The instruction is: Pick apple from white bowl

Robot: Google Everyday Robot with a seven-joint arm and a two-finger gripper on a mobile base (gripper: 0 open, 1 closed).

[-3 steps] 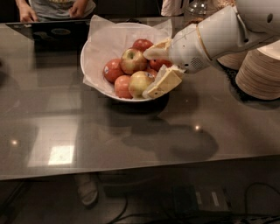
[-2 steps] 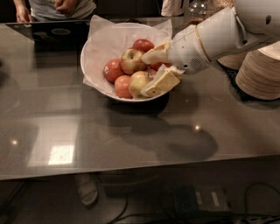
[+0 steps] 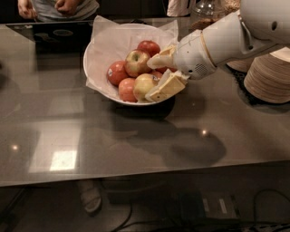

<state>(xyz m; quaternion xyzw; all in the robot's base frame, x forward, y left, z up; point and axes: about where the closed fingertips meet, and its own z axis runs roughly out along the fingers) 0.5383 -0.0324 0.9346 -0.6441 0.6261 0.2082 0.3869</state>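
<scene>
The white bowl (image 3: 97, 54), lined with crinkled white paper, stands at the back middle of the dark table and holds several apples. The apple (image 3: 143, 84), pale yellow-green with a reddish blush, lies at the bowl's front right. My gripper (image 3: 156, 74) reaches into the bowl from the right and is open. Its lower finger (image 3: 166, 87) lies against the apple's right side, and its upper finger (image 3: 161, 59) sits above, over the red apples. The apple is at the mouth of the gap, and nothing is lifted.
A smaller yellow-and-red apple (image 3: 137, 62) and all-red apples (image 3: 116, 72) fill the bowl. Stacked beige plates (image 3: 267, 77) stand at the right edge. A person (image 3: 59, 7) stands behind the table. A glass jar (image 3: 206, 9) is at the back.
The upper finger has dropped slightly toward the lower one. The arm, the bowl and the apples have hardly moved.
</scene>
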